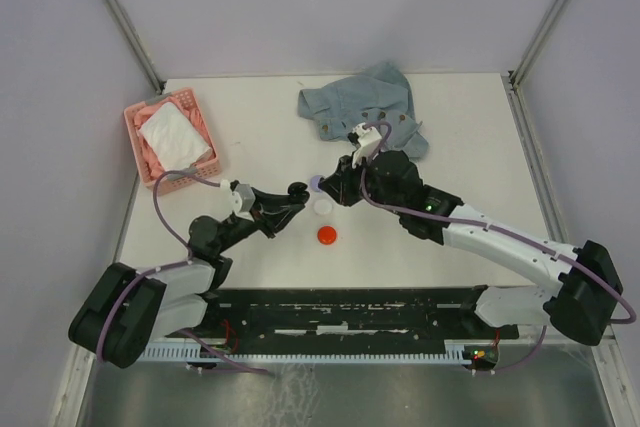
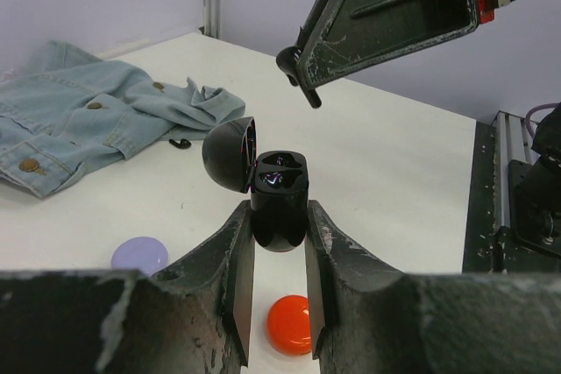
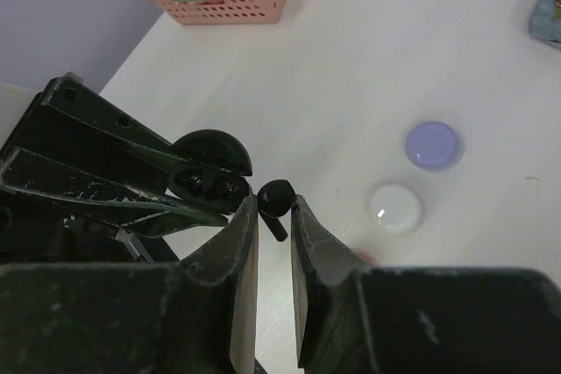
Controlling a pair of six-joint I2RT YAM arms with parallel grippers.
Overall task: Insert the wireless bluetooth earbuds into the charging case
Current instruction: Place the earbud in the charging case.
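My left gripper (image 2: 280,213) is shut on a black charging case (image 2: 279,183), held upright with its round lid (image 2: 230,155) hinged open to the left. Two dark sockets show inside the case (image 3: 209,183). My right gripper (image 3: 273,202) is shut on a black stemmed earbud (image 3: 275,198) right beside the case's open mouth. From the left wrist view the earbud (image 2: 298,72) hangs above and behind the case, not touching it. In the top view both grippers, left (image 1: 297,192) and right (image 1: 335,185), meet at mid-table.
Round lilac (image 1: 317,184), white (image 1: 324,206) and red (image 1: 327,236) cases lie on the table under the grippers. A denim jacket (image 1: 365,107) is at the back. A small black hooked piece (image 2: 180,143) lies by it. A pink basket (image 1: 170,137) stands far left.
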